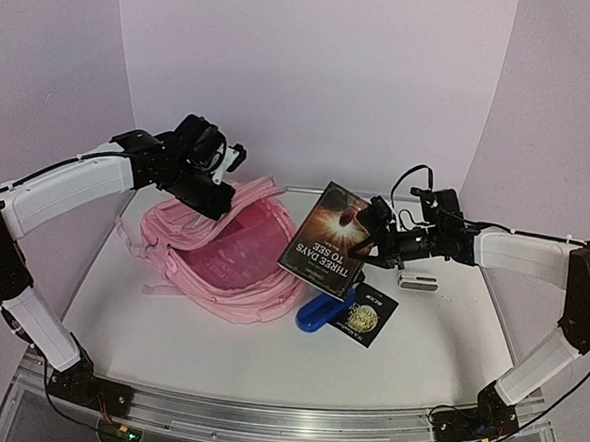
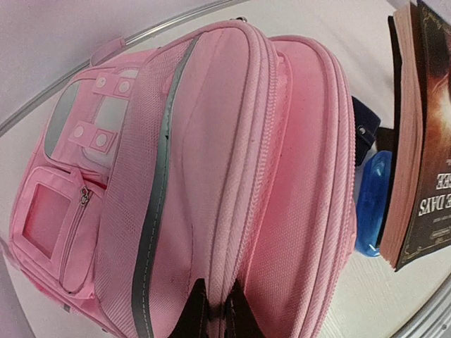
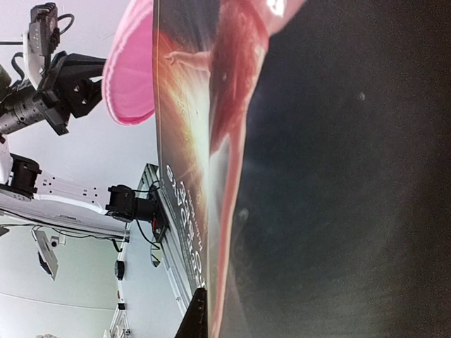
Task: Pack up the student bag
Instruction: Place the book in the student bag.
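Note:
The pink student bag (image 1: 227,262) lies on the table left of centre with its main compartment open toward the right. My left gripper (image 1: 213,192) is shut on the bag's top zipper edge and holds the flap up; in the left wrist view its black fingertips (image 2: 192,313) pinch the pink seam of the bag (image 2: 211,141). My right gripper (image 1: 370,242) is shut on a dark book titled "Three Days to See" (image 1: 326,234), held tilted above the table beside the bag's opening. The book (image 3: 338,176) fills the right wrist view, with one finger (image 3: 196,320) showing at its edge.
A blue case (image 1: 325,311) and a black pouch with a gold emblem (image 1: 372,313) lie on the table under the book. A small white object (image 1: 418,282) lies to the right. The blue case (image 2: 370,204) also shows beside the bag in the left wrist view.

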Robot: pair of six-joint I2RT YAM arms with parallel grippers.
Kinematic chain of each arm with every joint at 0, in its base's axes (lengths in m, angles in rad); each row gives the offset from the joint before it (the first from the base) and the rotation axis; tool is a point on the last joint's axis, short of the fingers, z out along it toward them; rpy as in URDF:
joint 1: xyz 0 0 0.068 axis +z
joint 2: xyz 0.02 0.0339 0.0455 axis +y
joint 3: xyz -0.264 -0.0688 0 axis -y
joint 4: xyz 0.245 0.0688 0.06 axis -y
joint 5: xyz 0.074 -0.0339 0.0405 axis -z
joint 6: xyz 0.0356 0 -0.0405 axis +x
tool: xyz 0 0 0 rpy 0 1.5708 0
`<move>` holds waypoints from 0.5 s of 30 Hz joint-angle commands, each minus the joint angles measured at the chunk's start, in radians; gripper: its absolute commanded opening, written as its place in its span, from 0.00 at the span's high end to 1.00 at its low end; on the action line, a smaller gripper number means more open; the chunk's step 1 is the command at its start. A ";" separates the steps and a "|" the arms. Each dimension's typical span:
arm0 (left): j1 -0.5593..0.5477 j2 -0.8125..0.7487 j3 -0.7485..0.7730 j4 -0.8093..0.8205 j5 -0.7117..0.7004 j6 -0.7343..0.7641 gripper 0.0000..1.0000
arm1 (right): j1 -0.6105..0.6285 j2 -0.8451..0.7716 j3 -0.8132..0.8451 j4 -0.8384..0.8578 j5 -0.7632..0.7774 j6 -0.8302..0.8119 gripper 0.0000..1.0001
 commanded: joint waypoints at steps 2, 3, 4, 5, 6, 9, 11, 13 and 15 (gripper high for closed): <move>0.012 -0.104 0.017 0.199 0.176 -0.098 1.00 | 0.075 0.072 0.052 0.177 -0.019 0.105 1.00; 0.011 -0.101 0.023 0.198 0.180 -0.106 1.00 | 0.094 0.098 0.070 0.186 -0.013 0.124 1.00; 0.012 -0.097 0.029 0.200 0.183 -0.113 1.00 | 0.111 0.120 0.090 0.195 -0.002 0.147 1.00; 0.012 -0.095 0.032 0.206 0.182 -0.120 1.00 | 0.127 0.141 0.108 0.217 0.014 0.171 1.00; 0.012 -0.093 0.034 0.210 0.181 -0.127 1.00 | 0.143 0.162 0.122 0.246 0.030 0.201 1.00; 0.012 -0.092 0.034 0.225 0.181 -0.144 1.00 | 0.183 0.230 0.135 0.384 0.074 0.343 1.00; 0.012 -0.093 0.031 0.235 0.186 -0.153 1.00 | 0.203 0.286 0.145 0.511 0.084 0.473 1.00; 0.012 -0.098 0.021 0.248 0.192 -0.163 1.00 | 0.227 0.348 0.170 0.590 0.090 0.555 1.00; 0.011 -0.109 0.008 0.263 0.209 -0.169 1.00 | 0.246 0.415 0.214 0.629 0.112 0.613 1.00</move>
